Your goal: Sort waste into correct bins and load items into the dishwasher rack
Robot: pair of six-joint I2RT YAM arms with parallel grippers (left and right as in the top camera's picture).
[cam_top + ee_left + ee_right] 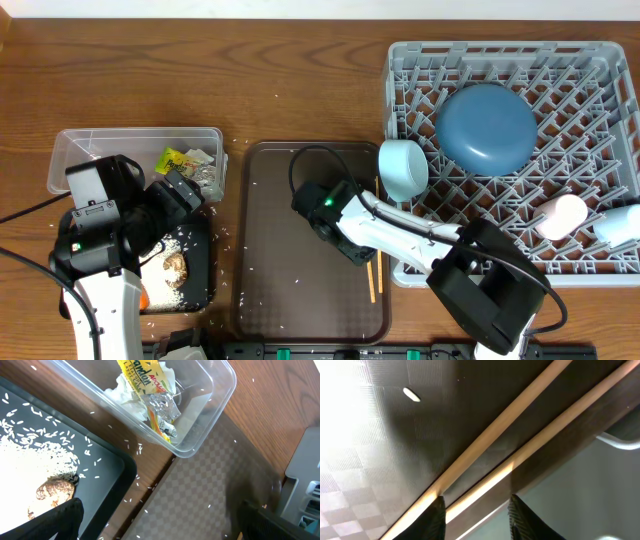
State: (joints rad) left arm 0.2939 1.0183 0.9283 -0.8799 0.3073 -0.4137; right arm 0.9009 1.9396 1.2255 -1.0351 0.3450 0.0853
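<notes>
Right gripper (476,510), jaws apart, straddles one chopstick (490,482), seemingly not yet pinching, at the right edge of the brown tray (270,300). Left gripper (165,520) gapes wide beside a corner of the black tray (100,475); beyond, the wrapper (142,382) lies in the tub (210,415).

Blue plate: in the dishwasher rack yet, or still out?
In. The blue plate lies domed side up among the pegs, inside the walls of the grey rack.
</notes>
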